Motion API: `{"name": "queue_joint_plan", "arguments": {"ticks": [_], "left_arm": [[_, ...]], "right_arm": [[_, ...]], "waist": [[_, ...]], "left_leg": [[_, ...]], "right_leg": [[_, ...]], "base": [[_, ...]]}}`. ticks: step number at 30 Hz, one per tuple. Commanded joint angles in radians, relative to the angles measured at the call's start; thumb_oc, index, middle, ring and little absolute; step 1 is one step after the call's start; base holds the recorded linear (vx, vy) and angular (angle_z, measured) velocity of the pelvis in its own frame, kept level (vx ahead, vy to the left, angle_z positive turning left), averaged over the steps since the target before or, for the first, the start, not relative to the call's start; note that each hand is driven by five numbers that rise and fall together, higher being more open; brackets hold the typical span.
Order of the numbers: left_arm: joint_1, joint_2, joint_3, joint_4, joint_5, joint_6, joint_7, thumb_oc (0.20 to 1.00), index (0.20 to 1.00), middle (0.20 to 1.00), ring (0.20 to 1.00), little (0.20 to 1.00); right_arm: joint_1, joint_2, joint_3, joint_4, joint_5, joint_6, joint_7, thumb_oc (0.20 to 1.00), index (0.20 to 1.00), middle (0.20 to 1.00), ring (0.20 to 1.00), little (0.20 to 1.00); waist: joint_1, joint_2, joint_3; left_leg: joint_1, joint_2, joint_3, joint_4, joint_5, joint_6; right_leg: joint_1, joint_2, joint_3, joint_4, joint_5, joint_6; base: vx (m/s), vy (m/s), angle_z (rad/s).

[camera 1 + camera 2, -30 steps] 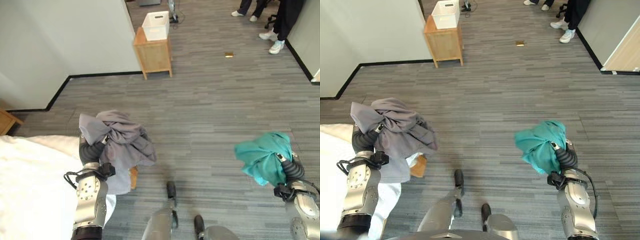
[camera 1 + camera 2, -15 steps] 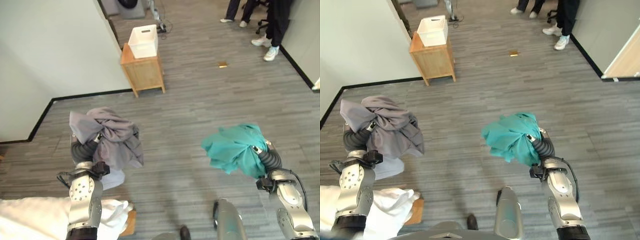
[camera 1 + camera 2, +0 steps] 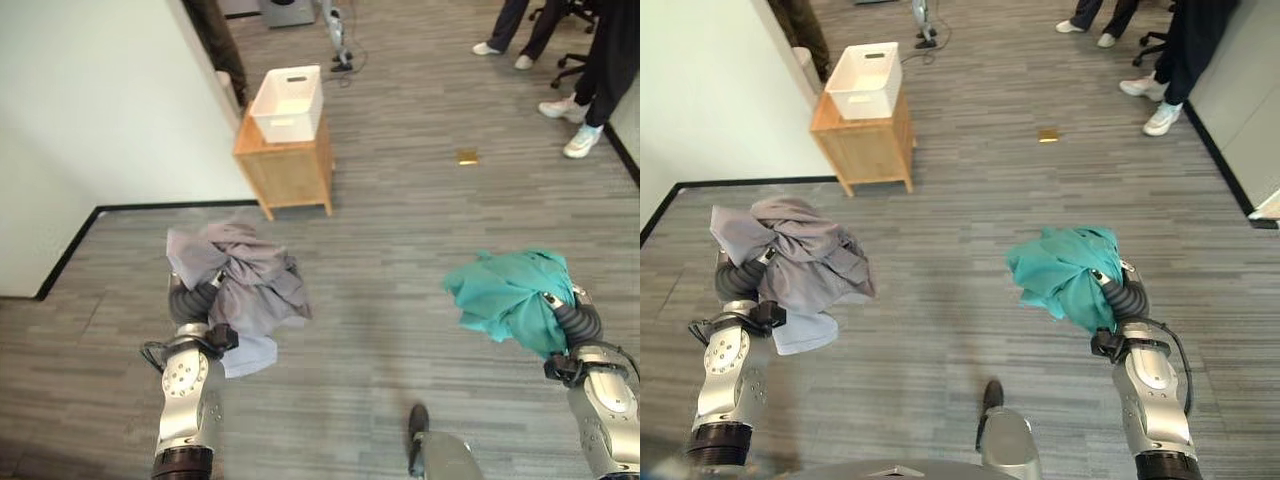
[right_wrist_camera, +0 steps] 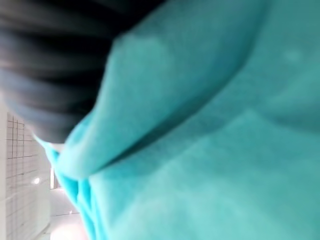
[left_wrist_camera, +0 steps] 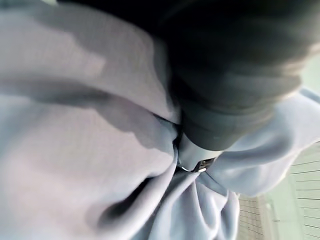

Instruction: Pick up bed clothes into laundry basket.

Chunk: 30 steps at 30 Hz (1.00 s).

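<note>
Since half a second ago the whole view has swung: the white bedding at the lower left edge has dropped out of sight, and the wooden cabinet (image 3: 286, 166) sits nearer the middle of the head views. That is camera motion. Both bundles keep the same place against their arms.

Left robot hand (image 3: 739, 278): raised at lower left, dark ribbed cover showing, fingers buried in a bunched grey garment (image 3: 240, 280). Grey cloth drapes over and to the right of the hand, off the floor; a paler blue-grey flap (image 3: 805, 332) hangs beneath it. In the left wrist view the cloth (image 5: 75, 165) is wrapped tight up against the dark cover. Cannot tell how the fingers stand.

Right robot hand (image 3: 1122, 295): raised at lower right, likewise wrapped in a bunched teal garment (image 3: 508, 296), carried clear of the floor. In the right wrist view teal cloth (image 4: 210, 140) presses right against the hand. Fingers hidden; grip cannot be told.

White laundry basket (image 3: 288, 102): stands on top of the wooden cabinet, against the white wall (image 3: 90, 110), well ahead of both hands.

Grey plank floor (image 3: 400, 240). Small tan object (image 3: 467, 157) lies on it far ahead. People's legs and shoes (image 3: 580, 110) at upper right.
</note>
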Motion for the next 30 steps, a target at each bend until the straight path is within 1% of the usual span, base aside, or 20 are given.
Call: {"name": "queue_joint_plan", "arguments": {"ticks": [1,3,4,5,6,7,8,10,13,15,16,18,19,20,21,22,24,27,29,30], "left_arm": [[-0.031,0.086,0.028,-0.087,-0.103,-0.085,-0.031,0.200,0.200,0.200,0.200,0.200],[-0.031,0.080,0.028,-0.082,-0.124,-0.084,-0.036,0.200,0.200,0.200,0.200,0.200],[-0.033,0.072,0.033,-0.059,-0.153,-0.086,-0.037,0.200,0.200,0.200,0.200,0.200],[-0.028,0.069,0.036,-0.046,-0.165,-0.087,-0.033,0.200,0.200,0.200,0.200,0.200],[-0.025,0.067,0.041,-0.037,-0.174,-0.089,-0.029,0.200,0.200,0.200,0.200,0.200],[-0.025,0.067,0.040,-0.037,-0.175,-0.090,-0.029,0.200,0.200,0.200,0.200,0.200],[-0.021,0.067,0.041,-0.034,-0.177,-0.089,-0.028,0.200,0.200,0.200,0.200,0.200],[-0.007,0.057,0.057,-0.029,-0.171,-0.091,-0.017,0.200,0.200,0.200,0.200,0.200],[0.024,0.059,0.080,-0.048,-0.153,-0.089,-0.006,0.200,0.200,0.200,0.200,0.200],[0.049,0.065,0.097,-0.062,-0.145,-0.086,-0.010,0.200,0.200,0.200,0.200,0.200],[0.054,0.073,0.103,-0.055,-0.116,-0.080,0.003,0.200,0.200,0.200,0.200,0.200],[0.060,0.080,0.113,-0.053,-0.098,-0.075,0.004,0.200,0.200,0.200,0.200,0.200],[0.058,0.097,0.117,-0.057,-0.081,-0.065,0.019,0.200,0.200,0.200,0.200,0.200],[0.054,0.104,0.118,-0.055,-0.071,-0.065,0.029,0.200,0.200,0.200,0.200,0.200],[0.057,0.109,0.117,-0.059,-0.073,-0.066,0.026,0.200,0.200,0.200,0.200,0.200],[0.060,0.114,0.113,-0.066,-0.076,-0.066,0.024,0.200,0.200,0.200,0.200,0.200],[0.060,0.133,0.110,-0.071,-0.063,-0.062,0.022,0.200,0.200,0.200,0.200,0.200],[0.042,0.145,0.101,-0.073,-0.079,-0.069,0.012,0.200,0.200,0.200,0.200,0.200],[0.039,0.144,0.098,-0.072,-0.083,-0.069,0.009,0.200,0.200,0.200,0.200,0.200],[0.028,0.135,0.086,-0.063,-0.088,-0.072,0.005,0.200,0.200,0.200,0.200,0.200]], "right_arm": [[0.019,-0.033,-0.025,-0.079,0.029,-0.073,-0.010,0.200,0.200,0.200,0.200,0.200],[0.011,-0.044,-0.027,-0.066,0.026,-0.068,-0.025,0.200,0.200,0.200,0.200,0.200],[0.000,-0.049,-0.028,-0.061,0.035,-0.067,-0.031,0.200,0.200,0.200,0.200,0.200],[0.006,-0.042,-0.031,-0.066,0.041,-0.068,-0.028,0.200,0.200,0.200,0.200,0.200],[0.008,-0.042,-0.034,-0.065,0.041,-0.072,-0.032,0.200,0.200,0.200,0.200,0.200],[0.008,-0.042,-0.034,-0.064,0.042,-0.072,-0.032,0.200,0.200,0.200,0.200,0.200],[0.013,-0.043,-0.033,-0.059,0.036,-0.074,-0.036,0.200,0.200,0.200,0.200,0.200],[0.017,-0.047,-0.023,-0.051,0.015,-0.069,-0.042,0.200,0.200,0.200,0.200,0.200],[0.011,-0.043,-0.010,-0.062,0.001,-0.056,-0.027,0.200,0.200,0.200,0.200,0.200],[0.010,-0.038,-0.001,-0.077,-0.005,-0.047,-0.012,0.200,0.200,0.200,0.200,0.200],[0.009,-0.022,0.006,-0.088,-0.020,-0.050,-0.010,0.200,0.200,0.200,0.200,0.200],[0.007,-0.016,0.007,-0.089,-0.025,-0.048,-0.005,0.200,0.200,0.200,0.200,0.200],[-0.009,0.002,0.021,-0.094,-0.037,-0.045,-0.012,0.200,0.200,0.200,0.200,0.200],[-0.020,0.011,0.037,-0.098,-0.037,-0.049,-0.009,0.200,0.200,0.200,0.200,0.200],[-0.028,0.014,0.041,-0.096,-0.044,-0.046,-0.005,0.200,0.200,0.200,0.200,0.200],[-0.036,0.015,0.048,-0.092,-0.054,-0.045,-0.005,0.200,0.200,0.200,0.200,0.200],[-0.043,0.015,0.055,-0.083,-0.060,-0.041,-0.009,0.200,0.200,0.200,0.200,0.200],[-0.046,0.008,0.061,-0.081,-0.049,-0.040,0.000,0.200,0.200,0.200,0.200,0.200],[-0.042,0.006,0.057,-0.082,-0.045,-0.037,0.001,0.200,0.200,0.200,0.200,0.200],[-0.028,0.005,0.045,-0.073,-0.039,-0.038,-0.003,0.200,0.200,0.200,0.200,0.200]], "waist": [[0.011,-0.070,0.007],[0.030,-0.077,0.020],[0.060,-0.090,0.032],[0.070,-0.091,0.030],[0.079,-0.080,0.028],[0.079,-0.083,0.026],[0.086,-0.071,0.020],[0.099,-0.049,-0.001],[0.120,-0.043,-0.029],[0.122,-0.042,-0.046],[0.131,-0.048,-0.063],[0.136,-0.062,-0.070],[0.147,-0.094,-0.070],[0.143,-0.097,-0.061],[0.144,-0.096,-0.053],[0.141,-0.088,-0.041],[0.123,-0.066,-0.022],[0.090,-0.042,0.012],[0.076,-0.038,0.019],[0.045,-0.041,0.024]], "left_leg": [[-0.175,0.035,0.110,0.192,0.193,0.020],[-0.228,0.061,0.155,0.193,0.163,0.027],[-0.335,0.065,0.198,0.124,0.124,0.032],[-0.364,0.066,0.208,0.067,0.123,0.034],[-0.394,0.081,0.229,-0.050,0.141,0.033],[-0.391,0.076,0.233,-0.063,0.150,0.035],[-0.405,0.084,0.250,-0.201,0.164,0.032],[-0.400,0.066,0.251,-0.492,0.249,0.030],[-0.394,0.061,0.225,-0.546,0.289,0.019],[-0.379,0.063,0.233,-0.534,0.270,0.033],[-0.373,0.050,0.242,-0.506,0.264,0.054],[-0.371,0.030,0.247,-0.475,0.234,0.073],[-0.357,-0.022,0.265,-0.435,0.151,0.136],[-0.329,-0.048,0.274,-0.436,0.120,0.163],[-0.298,-0.070,0.281,-0.446,0.098,0.186],[-0.266,-0.084,0.283,-0.456,0.079,0.206],[-0.204,-0.094,0.280,-0.483,0.045,0.221],[-0.116,-0.106,0.259,-0.532,0.014,0.212],[-0.094,-0.109,0.245,-0.542,0.005,0.209],[-0.056,-0.116,0.218,-0.553,-0.022,0.192]], "right_leg": [[0.151,-0.048,-0.029,-0.173,0.015,0.119],[0.188,-0.047,-0.028,-0.192,0.007,0.120],[0.241,-0.059,-0.029,-0.222,0.001,0.135],[0.254,-0.060,-0.026,-0.227,-0.005,0.142],[0.277,-0.051,-0.026,-0.231,-0.021,0.150],[0.274,-0.055,-0.025,-0.231,-0.018,0.150],[0.300,-0.051,-0.028,-0.231,-0.036,0.159],[0.352,-0.040,-0.029,-0.221,-0.079,0.171],[0.432,-0.044,-0.006,-0.209,-0.123,0.180],[0.459,-0.047,0.003,-0.201,-0.157,0.184],[0.475,-0.086,0.009,-0.144,-0.174,0.194],[0.475,-0.117,0.011,-0.091,-0.175,0.205],[0.404,-0.197,0.027,0.129,-0.044,0.237],[0.355,-0.225,0.037,0.233,0.061,0.244],[0.304,-0.239,0.046,0.317,0.121,0.253],[0.245,-0.245,0.053,0.402,0.156,0.257],[0.138,-0.229,0.066,0.470,0.119,0.251],[0.006,-0.213,0.025,0.372,0.023,0.228],[0.003,-0.199,0.020,0.327,0.012,0.226],[-0.040,-0.130,0.071,0.135,0.006,0.224]], "base": [[0.38,-0.347,0.15],[0.37,-0.256,-0.04],[0.35,-0.107,-0.31],[0.53,-0.106,-0.48],[0.30,-0.014,-0.24],[0.35,0.040,-0.31],[0.47,0.097,-0.39],[0.58,0.111,-0.37],[0.61,0.098,0.14],[0.59,0.132,0.03],[0.37,0.100,0.01],[0.53,0.187,0.12],[0.65,0.322,0.07],[0.58,0.366,-0.02],[0.40,0.294,-0.06],[0.37,0.262,0.11],[0.42,0.207,0.20],[0.39,0.071,0.12],[0.33,-0.054,0.40],[0.48,-0.127,0.59]]}}
